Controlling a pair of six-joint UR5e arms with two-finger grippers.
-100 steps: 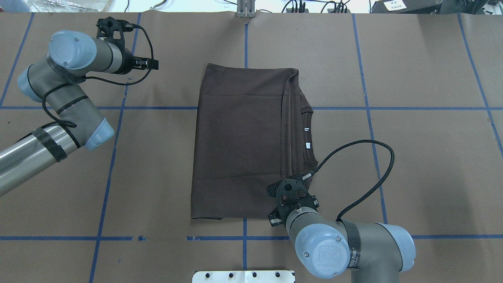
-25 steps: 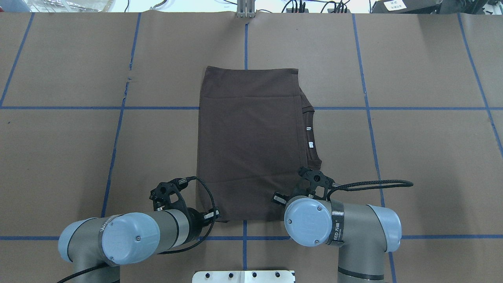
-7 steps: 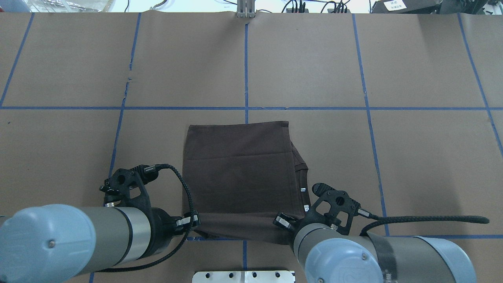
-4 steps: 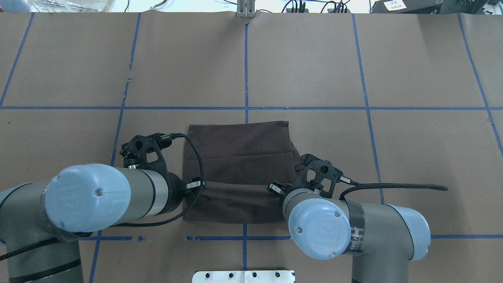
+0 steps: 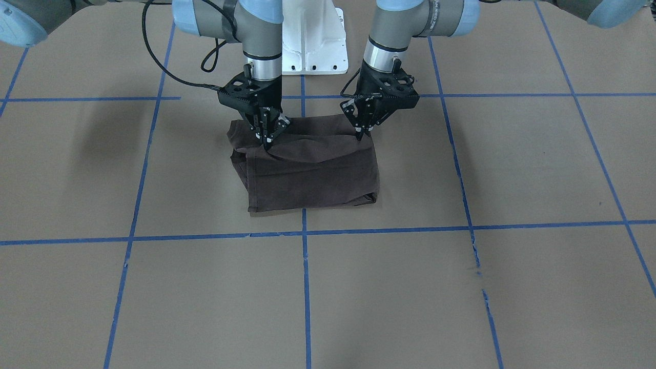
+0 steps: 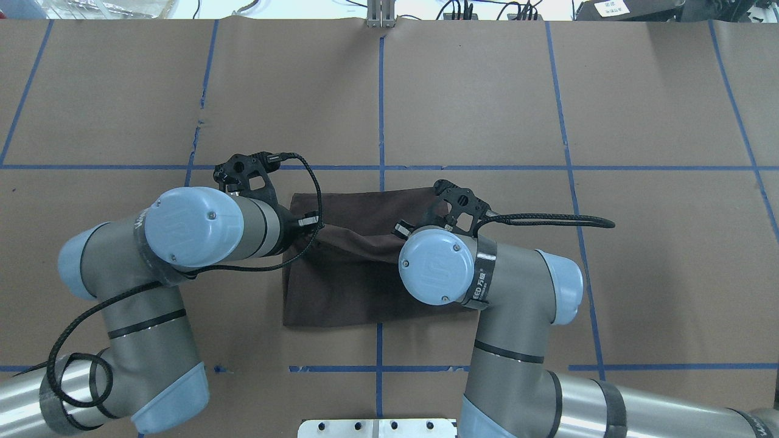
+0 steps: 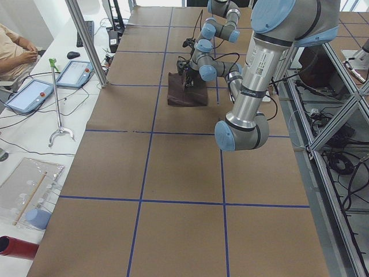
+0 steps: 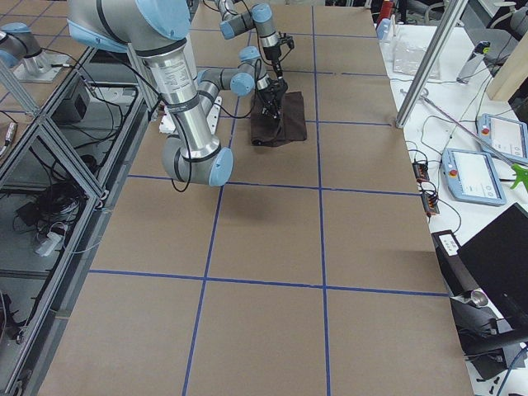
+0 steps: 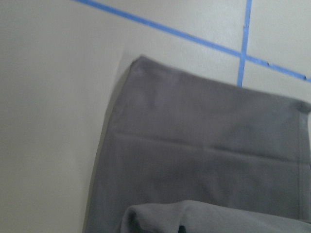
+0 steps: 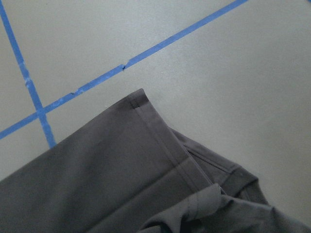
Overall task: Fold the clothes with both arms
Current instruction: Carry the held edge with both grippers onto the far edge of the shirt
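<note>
Currently, the dark brown T-shirt lies folded near the middle of the table, on brown paper crossed by blue tape lines. The portion away from the robot rests flat, while the robot-side edge is raised above it. The left gripper is pinched tight on one end of that raised edge. The right gripper is clamped the same way on the other end. Between them the lifted edge sags in a shallow curve over the flat layer. Both wrist views show the flat lower layer — a hem corner and a crease — with bunched fabric at the frame's bottom.
</note>
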